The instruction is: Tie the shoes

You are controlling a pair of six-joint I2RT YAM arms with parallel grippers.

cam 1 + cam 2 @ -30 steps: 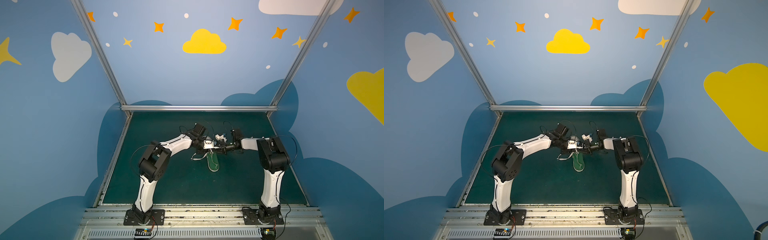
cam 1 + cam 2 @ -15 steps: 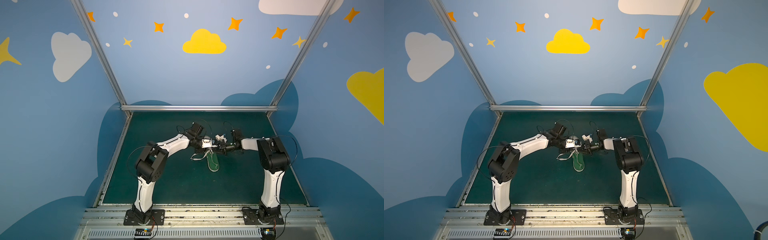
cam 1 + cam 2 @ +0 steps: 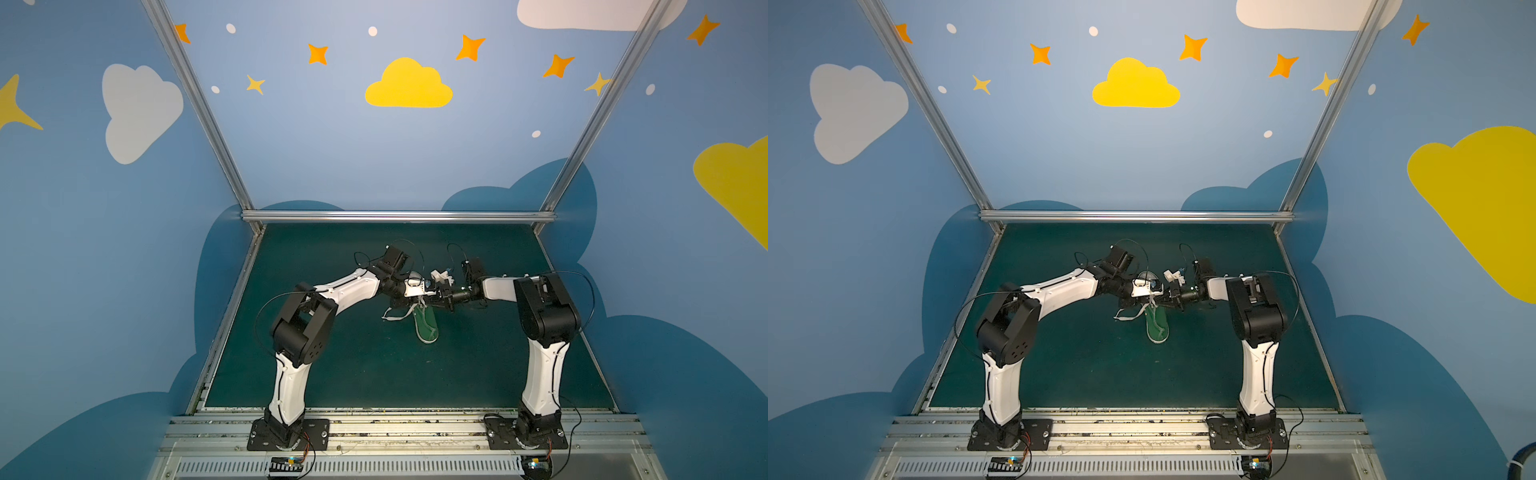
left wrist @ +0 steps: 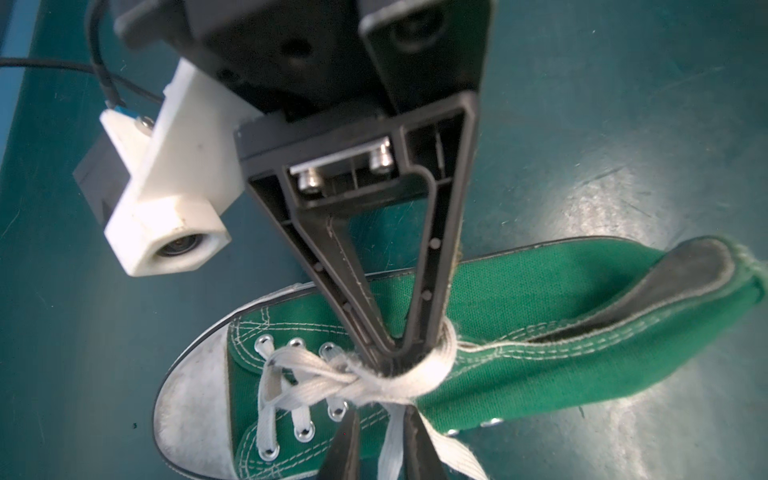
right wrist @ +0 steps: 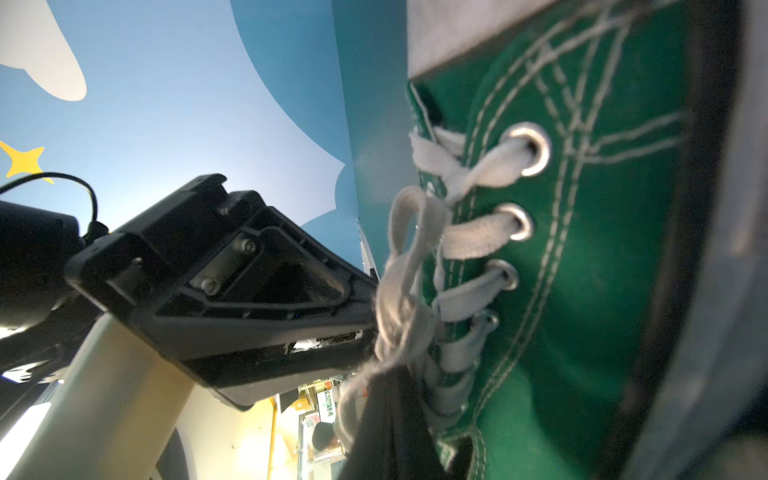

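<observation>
At the centre of the green mat, in both top views, the two arms meet over the shoe, which lies flat just below their tips. Coming in from the left, the left gripper reaches the upper eyelets. In its wrist view its fingers stand slightly apart with one strand of the laces running between them; whether they nip it I cannot tell. A loose lace end trails on the mat left of the shoe. From the right, the right gripper shows its fingers pressed together, with lace wound round their tip.

As I judge it, the task is partway through. The laces are threaded through every eyelet in view and crossed into a first twist above the tongue, and one loop stands up beside the left gripper in the right wrist view. No finished bow shows. What seems left is a second loop, drawing the knot tight and letting go.
</observation>
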